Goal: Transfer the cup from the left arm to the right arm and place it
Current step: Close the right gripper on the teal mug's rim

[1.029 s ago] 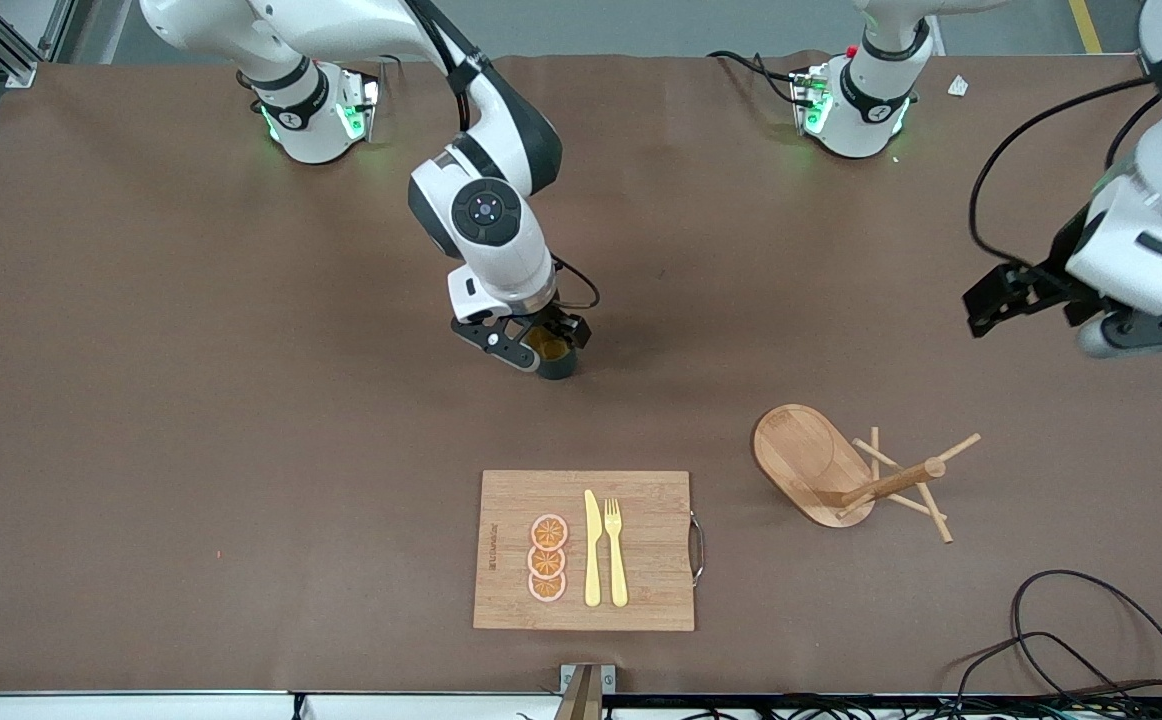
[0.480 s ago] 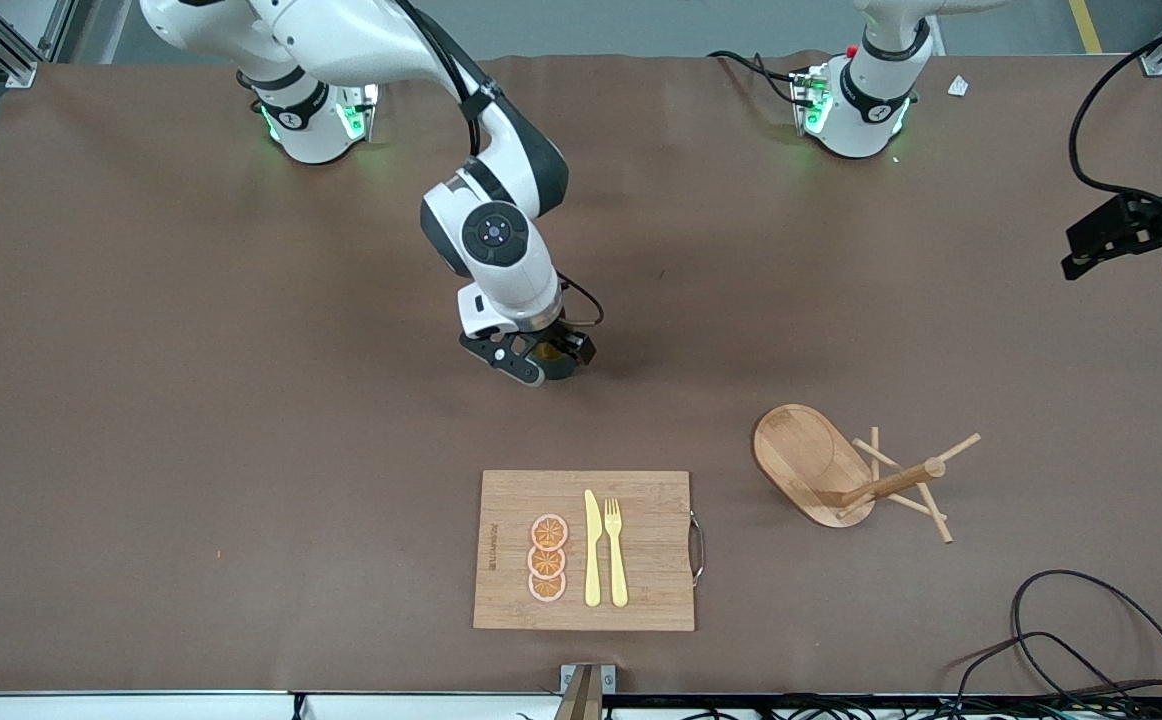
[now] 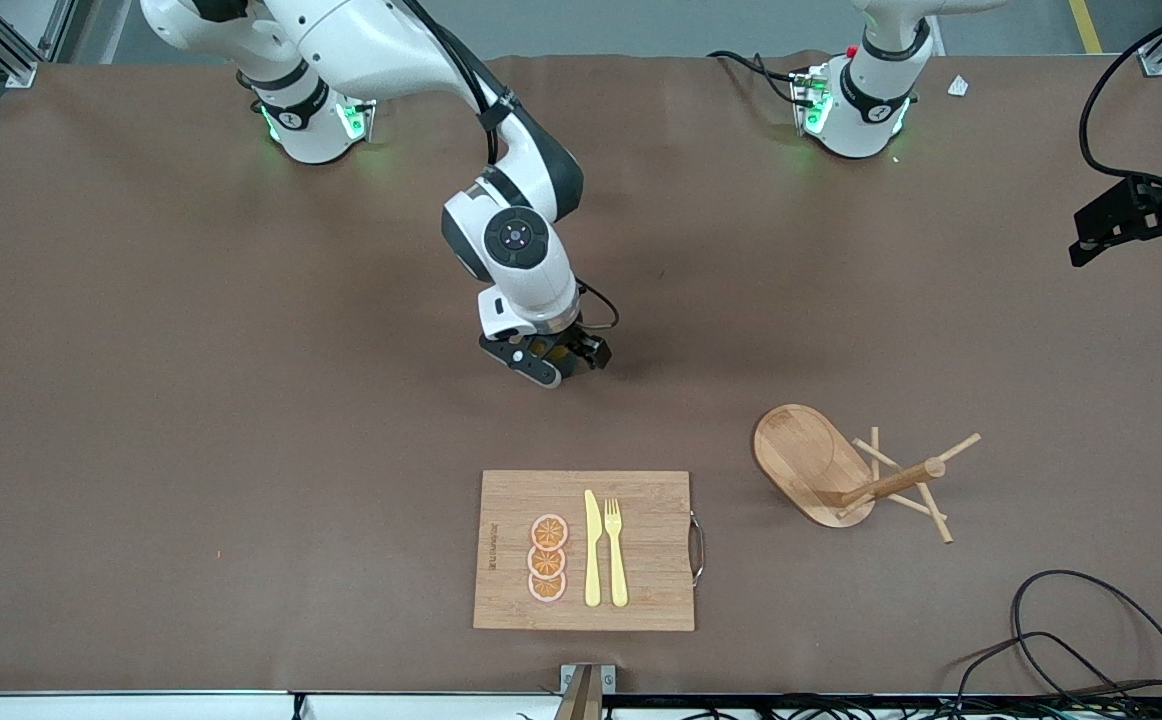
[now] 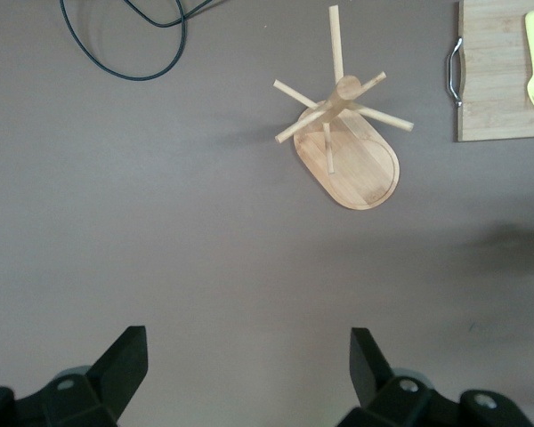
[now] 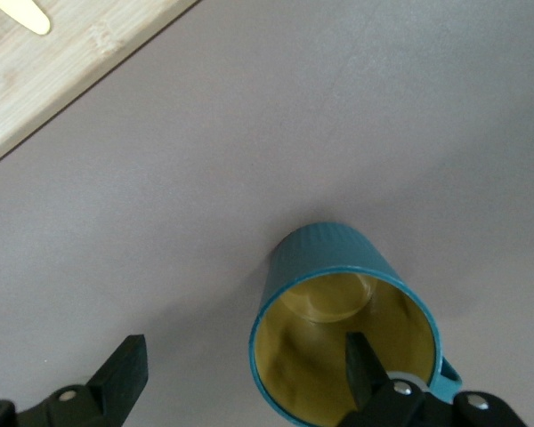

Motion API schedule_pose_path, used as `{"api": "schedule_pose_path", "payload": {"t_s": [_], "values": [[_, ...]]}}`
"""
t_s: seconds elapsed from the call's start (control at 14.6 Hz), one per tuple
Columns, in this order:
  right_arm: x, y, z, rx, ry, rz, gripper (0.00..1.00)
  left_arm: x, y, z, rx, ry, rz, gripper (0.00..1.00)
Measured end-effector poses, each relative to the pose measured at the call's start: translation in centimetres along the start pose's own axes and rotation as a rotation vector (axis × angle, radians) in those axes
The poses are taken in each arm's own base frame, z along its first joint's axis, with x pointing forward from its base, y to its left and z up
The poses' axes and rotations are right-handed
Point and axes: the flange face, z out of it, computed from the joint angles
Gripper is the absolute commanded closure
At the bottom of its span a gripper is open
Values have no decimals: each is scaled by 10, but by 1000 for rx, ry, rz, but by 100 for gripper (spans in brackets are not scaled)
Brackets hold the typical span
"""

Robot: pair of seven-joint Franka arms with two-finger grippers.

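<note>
The cup [image 5: 343,331] is teal with a mustard-yellow inside and stands upright on the brown table, its handle [image 5: 443,378] toward one finger. My right gripper [image 5: 245,351] is open around one side of the rim: one finger [image 5: 360,360] is inside the cup and the other stands clear over bare table. In the front view the right gripper [image 3: 547,361] hangs low over mid-table and hides most of the cup [image 3: 544,349]. My left gripper [image 4: 249,342] is open and empty, held high over the left arm's end of the table [image 3: 1131,228].
A wooden cutting board [image 3: 641,590] with orange slices [image 3: 547,558], a yellow knife [image 3: 592,548] and a fork [image 3: 616,550] lies nearer the front camera. A wooden mug rack [image 3: 821,465] stands toward the left arm's end. Black cables [image 3: 1091,640] lie at that near corner.
My right gripper has shifted a little toward the left arm's end and now covers more of the cup. My left gripper has pulled back to the table's end and stayed there.
</note>
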Motion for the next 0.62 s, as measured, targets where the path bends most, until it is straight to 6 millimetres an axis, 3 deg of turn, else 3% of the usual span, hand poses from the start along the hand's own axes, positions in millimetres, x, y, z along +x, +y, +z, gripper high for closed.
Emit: {"api": "schedule_pose_path", "payload": {"t_s": [0.27, 0.62], "values": [[-3, -1, 9, 3, 2, -1, 64, -10, 1, -2, 5, -3, 6, 0], [-2, 0, 12, 0, 3, 0, 95, -25, -10, 3, 12, 2, -15, 0]]}}
